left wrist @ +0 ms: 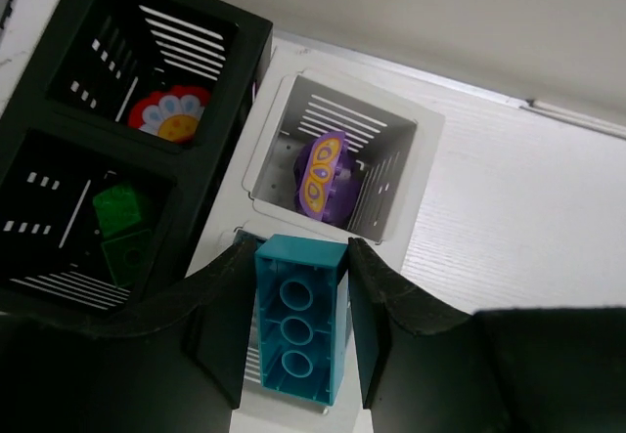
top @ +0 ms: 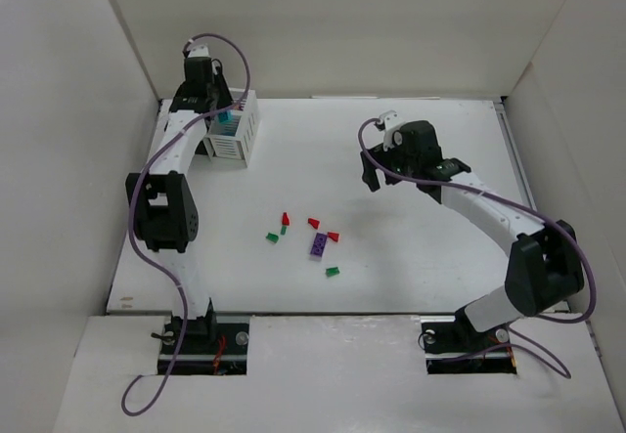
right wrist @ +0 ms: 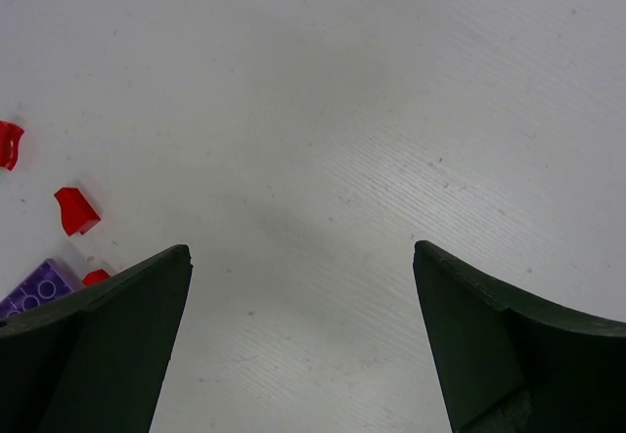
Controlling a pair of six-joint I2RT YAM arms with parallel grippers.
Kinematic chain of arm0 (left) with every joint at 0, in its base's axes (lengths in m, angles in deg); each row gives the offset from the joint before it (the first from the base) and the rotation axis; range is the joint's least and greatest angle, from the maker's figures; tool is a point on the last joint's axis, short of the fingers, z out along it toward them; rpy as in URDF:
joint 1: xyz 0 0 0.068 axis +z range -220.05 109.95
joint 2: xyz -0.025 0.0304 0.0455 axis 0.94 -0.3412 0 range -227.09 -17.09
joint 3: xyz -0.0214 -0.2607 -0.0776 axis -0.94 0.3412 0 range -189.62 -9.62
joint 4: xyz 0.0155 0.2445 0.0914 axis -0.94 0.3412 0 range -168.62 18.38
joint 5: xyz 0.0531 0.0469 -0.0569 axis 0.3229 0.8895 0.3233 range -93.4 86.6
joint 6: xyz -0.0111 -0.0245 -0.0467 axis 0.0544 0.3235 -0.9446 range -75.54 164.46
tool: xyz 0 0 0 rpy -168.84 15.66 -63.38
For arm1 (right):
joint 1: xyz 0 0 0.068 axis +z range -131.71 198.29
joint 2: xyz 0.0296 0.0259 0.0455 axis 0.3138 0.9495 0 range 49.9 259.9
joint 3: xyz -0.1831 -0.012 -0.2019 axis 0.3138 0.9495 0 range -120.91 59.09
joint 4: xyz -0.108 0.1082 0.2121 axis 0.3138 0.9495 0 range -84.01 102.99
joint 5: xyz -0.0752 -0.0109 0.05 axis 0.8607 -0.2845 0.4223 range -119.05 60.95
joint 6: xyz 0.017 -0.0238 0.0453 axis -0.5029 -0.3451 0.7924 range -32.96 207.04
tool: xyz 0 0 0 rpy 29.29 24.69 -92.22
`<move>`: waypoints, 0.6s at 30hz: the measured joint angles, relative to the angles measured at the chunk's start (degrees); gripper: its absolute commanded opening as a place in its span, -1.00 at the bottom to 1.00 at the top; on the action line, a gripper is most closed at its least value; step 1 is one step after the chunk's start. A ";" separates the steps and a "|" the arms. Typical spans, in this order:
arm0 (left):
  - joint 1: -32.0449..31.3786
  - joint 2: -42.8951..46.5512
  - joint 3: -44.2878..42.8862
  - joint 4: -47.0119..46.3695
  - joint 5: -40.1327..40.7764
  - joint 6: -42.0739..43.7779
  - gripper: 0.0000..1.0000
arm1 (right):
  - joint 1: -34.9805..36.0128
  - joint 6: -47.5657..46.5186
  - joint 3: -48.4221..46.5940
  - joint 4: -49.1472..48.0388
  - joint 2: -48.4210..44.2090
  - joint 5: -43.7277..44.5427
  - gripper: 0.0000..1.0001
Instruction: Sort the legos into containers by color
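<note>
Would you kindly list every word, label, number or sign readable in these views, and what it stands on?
None: no letters or digits show in any view.
The round piece in the black container bears only a flower picture, the purple piece in the white container only a yellow pattern; the teal brick shows no marking.

From high above the near edge, the top camera looks down on the whole surface point(top: 421, 159). The left wrist camera hangs close over the white bin point(left wrist: 337, 110), which sits upper left in the top view. The right wrist camera faces down from low, its lower-left corner sharing the purple brick point(right wrist: 34, 286) with the top view's centre.
</note>
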 measured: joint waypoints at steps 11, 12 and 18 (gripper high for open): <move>-0.11 -3.37 -0.85 1.92 2.16 0.07 0.15 | -1.33 -0.63 -1.49 0.57 1.14 -0.98 0.99; -0.11 -3.34 -0.85 1.99 2.47 0.02 0.15 | -1.33 -0.63 -1.49 0.57 1.14 -1.01 0.99; -0.28 -0.22 2.93 1.66 1.75 -0.39 0.29 | -1.33 -0.66 -0.70 0.52 0.20 -1.64 0.99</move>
